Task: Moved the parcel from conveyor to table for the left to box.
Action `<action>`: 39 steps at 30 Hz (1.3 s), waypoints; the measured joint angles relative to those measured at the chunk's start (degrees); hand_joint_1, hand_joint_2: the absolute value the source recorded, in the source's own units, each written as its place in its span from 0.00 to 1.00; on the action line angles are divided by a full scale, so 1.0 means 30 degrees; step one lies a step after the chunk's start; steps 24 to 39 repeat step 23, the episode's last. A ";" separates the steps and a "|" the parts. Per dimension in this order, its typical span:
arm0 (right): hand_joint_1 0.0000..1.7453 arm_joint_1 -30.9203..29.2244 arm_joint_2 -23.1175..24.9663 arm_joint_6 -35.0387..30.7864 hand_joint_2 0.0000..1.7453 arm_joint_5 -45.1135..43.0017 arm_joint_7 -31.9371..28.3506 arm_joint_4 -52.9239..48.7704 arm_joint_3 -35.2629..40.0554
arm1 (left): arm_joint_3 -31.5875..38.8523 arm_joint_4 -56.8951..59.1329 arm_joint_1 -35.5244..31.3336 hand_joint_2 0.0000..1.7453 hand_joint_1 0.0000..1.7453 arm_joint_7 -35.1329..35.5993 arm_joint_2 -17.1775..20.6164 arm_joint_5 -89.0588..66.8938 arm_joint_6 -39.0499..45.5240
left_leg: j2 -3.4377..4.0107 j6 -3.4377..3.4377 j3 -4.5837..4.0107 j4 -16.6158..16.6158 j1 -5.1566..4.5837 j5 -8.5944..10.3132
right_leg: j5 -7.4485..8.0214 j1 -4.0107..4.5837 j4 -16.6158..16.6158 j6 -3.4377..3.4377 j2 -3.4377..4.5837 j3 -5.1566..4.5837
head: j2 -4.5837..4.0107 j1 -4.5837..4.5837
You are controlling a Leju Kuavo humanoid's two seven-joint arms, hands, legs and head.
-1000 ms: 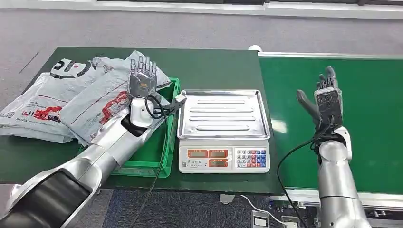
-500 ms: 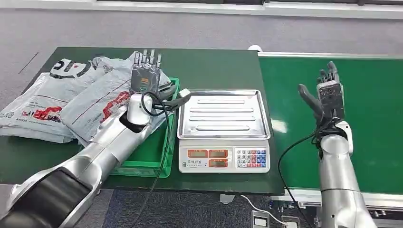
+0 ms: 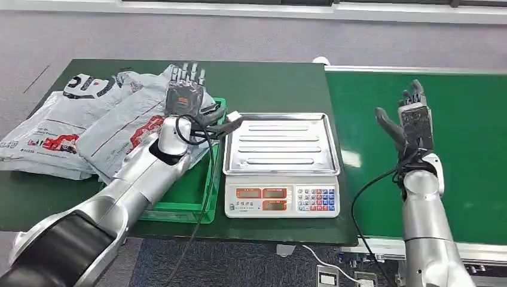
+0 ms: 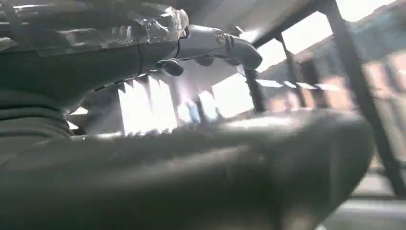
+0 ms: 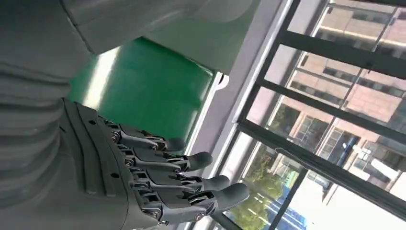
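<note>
Several grey plastic parcels with red and black print lie heaped on the dark green table, partly over a green box. My left hand is raised over that heap, fingers straight and apart, holding nothing. The left wrist view is dark and blurred, with the thumb close up. Over the green conveyor my right hand stands upright with fingers spread and nothing in it; its fingers stretch toward a window in the right wrist view.
A scale with a steel tray and keypad stands between the green box and the conveyor. Black cables hang off the table's front edge. Grey floor lies beyond the table.
My left hand has risen and moved a little toward the scale. My right hand shifted slightly above the conveyor, then stayed nearly still.
</note>
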 measured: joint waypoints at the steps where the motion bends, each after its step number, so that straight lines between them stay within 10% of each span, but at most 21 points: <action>1: 0.00 -0.0038 -0.0117 0.0073 1.00 -0.0197 -0.0058 0.0029 0.0007 | 0.0481 -0.0066 0.0028 1.00 0.00 -0.1436 -0.0139 0.1057 -0.0233 | -0.0008 0.0001 -0.0004 0.0001 -0.0001 0.0000 | 0.0000 -0.0001 0.0000 0.0000 -0.0009 0.0000 | 0.0000 0.0000; 9: 0.00 0.0017 -0.0896 0.0401 1.00 -0.1282 -0.0197 -0.0086 0.0538 | 0.4026 -0.3340 0.1972 1.00 0.00 -0.8633 -0.1354 0.8966 0.1266 | 0.0007 0.0018 -0.0007 0.0003 -0.0020 -0.0021 | -0.0002 -0.0014 -0.0003 0.0005 0.0004 0.0000 | 0.0000 0.0000; 19: 0.00 -0.1138 0.0452 -0.1050 1.00 -0.3265 -0.1560 -0.0101 0.4365 | 0.3051 -0.7935 0.6710 1.00 0.00 -1.4532 -0.3672 2.3176 0.3482 | 0.0024 0.0009 -0.0007 -0.0015 -0.0004 -0.0029 | -0.0016 0.0001 -0.0002 -0.0006 -0.0006 -0.0008 | 0.0000 0.0000; 39: 0.00 -0.1670 0.0605 -0.1494 1.00 -0.3985 -0.2084 0.0649 0.5400 | 0.2949 -0.8605 0.7808 1.00 0.00 -1.5310 -0.3679 2.6169 0.0756 | 0.0017 0.0014 -0.0007 -0.0014 0.0001 -0.0016 | -0.0014 0.0002 -0.0001 -0.0005 -0.0018 0.0003 | 0.0000 0.0000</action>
